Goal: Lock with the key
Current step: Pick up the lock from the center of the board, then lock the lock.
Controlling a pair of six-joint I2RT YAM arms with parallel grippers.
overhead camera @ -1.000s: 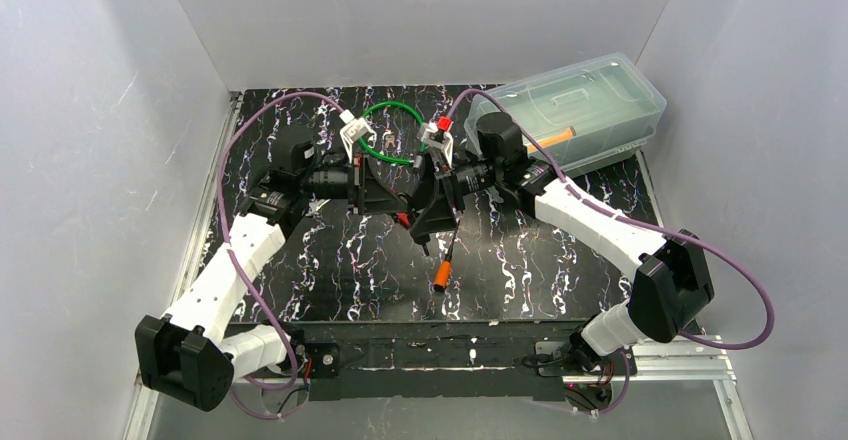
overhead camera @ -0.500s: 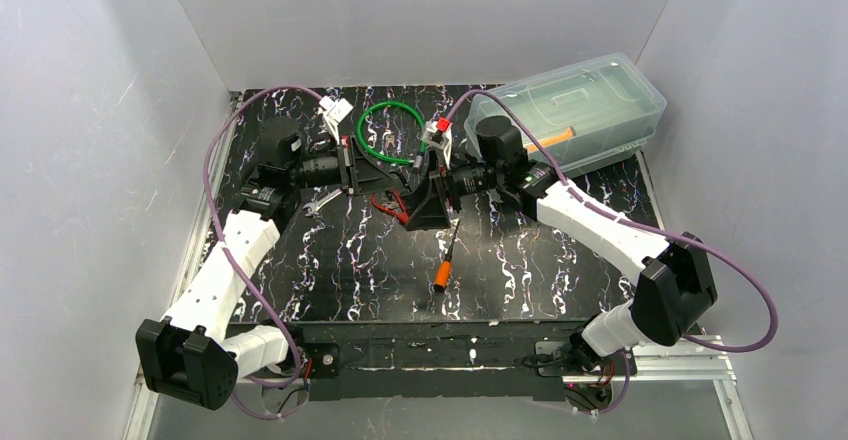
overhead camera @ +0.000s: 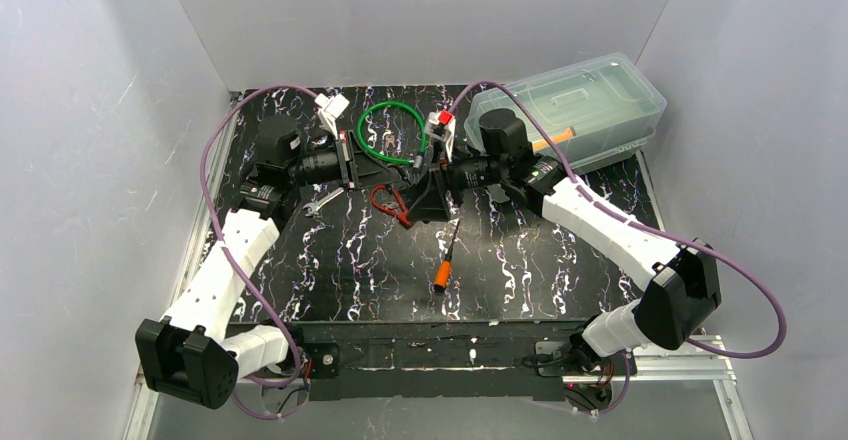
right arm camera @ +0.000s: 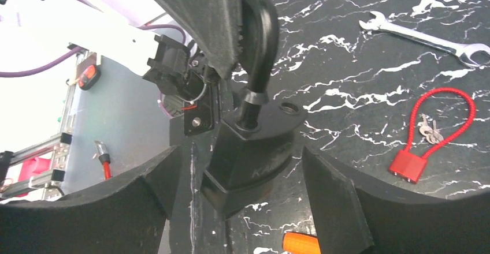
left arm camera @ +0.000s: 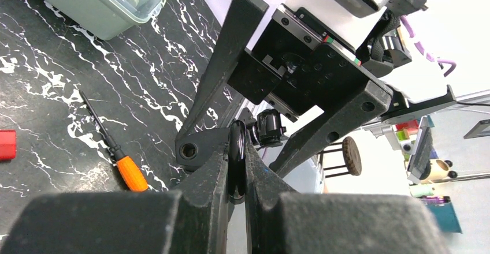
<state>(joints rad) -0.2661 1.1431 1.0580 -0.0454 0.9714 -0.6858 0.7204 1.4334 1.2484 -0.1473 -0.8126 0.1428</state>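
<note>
Bright, even light is falling from above.
Wrist backgrounds are blowing out white; near tool fingers (left arm camera: 173, 219) are blurring.

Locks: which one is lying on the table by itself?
The little red lock with the red cable loop; the black lock is gripped by its shackle in the left gripper.

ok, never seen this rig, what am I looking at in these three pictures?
Left arm and right arm, each ending in a two-finger gripper. One picture looks down from above; the other two come from wrist cameras. On the black marbled table lie a red cable padlock with keys, a silver wrench, an orange-handled screwdriver, a green cable loop and a clear plastic box. The left gripper is shut on the shackle of a black padlock; the right gripper stands open around its body.
</note>
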